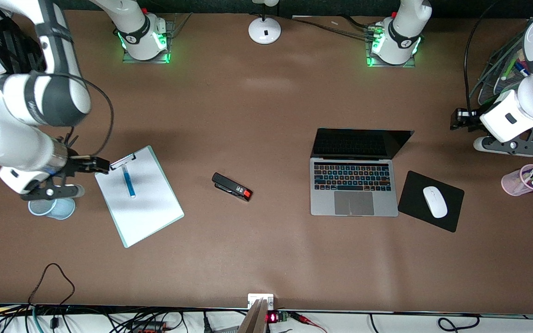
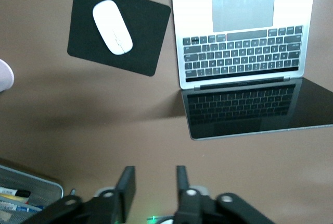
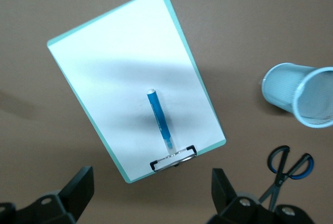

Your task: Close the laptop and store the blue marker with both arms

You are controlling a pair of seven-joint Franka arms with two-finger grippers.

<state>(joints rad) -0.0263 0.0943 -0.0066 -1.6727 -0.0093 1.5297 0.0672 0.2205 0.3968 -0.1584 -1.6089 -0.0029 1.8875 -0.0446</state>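
left pincer [image 2: 154, 188]: raised, narrowly parted | right pincer [image 3: 152, 190]: raised, spread wide

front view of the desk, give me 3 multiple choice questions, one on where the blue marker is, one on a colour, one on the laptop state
1. The blue marker lies:
A. on the white clipboard
B. in the pink cup
C. on the mouse pad

2. The computer mouse is:
A. black
B. white
C. red

3. The laptop is:
A. shut flat
B. open, keys lit
C. upside down

Answers: 1 A, the marker rests on the clipboard's sheet near its clip; 2 B, the mouse is white on a black mouse pad; 3 B, the screen stands up and the keys glow bluish.
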